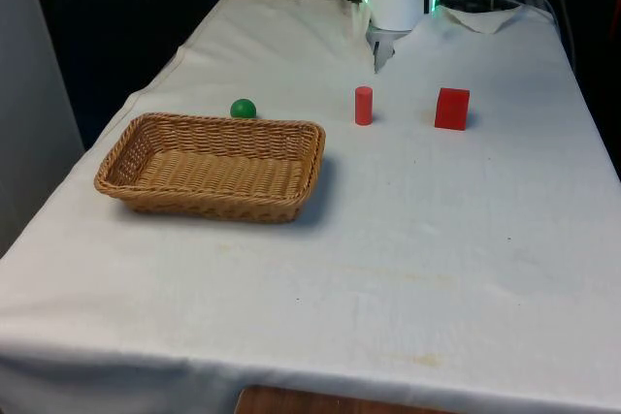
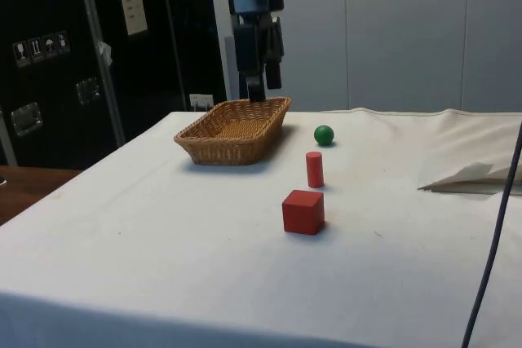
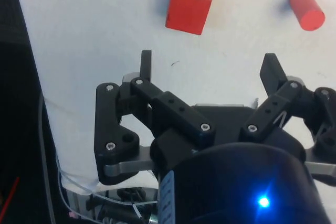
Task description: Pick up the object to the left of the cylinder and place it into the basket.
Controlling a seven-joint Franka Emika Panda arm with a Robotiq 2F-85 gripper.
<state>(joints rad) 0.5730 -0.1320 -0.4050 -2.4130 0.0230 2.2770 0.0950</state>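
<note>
Green ball [image 1: 244,109]: on the cloth just behind the basket [image 1: 291,133]'s far rim, on the front view's left of the red cylinder [image 1: 363,106].
Gripper [image 3: 210,66]: spread wide, holding nothing, hanging high above the table's far end.
Key relation: ball lies toward the front view's left and nearer the camera than the gripper, past the cylinder.
Red cube [image 1: 452,109]: on the cylinder's other side, well apart from the ball.
Next move, judged: travel across and descend over the ball.

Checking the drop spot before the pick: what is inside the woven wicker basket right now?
Nothing: the woven wicker basket shows only its bare woven floor. In the side view its near wall hides part of the floor. The small green ball lies outside, behind it.
</note>
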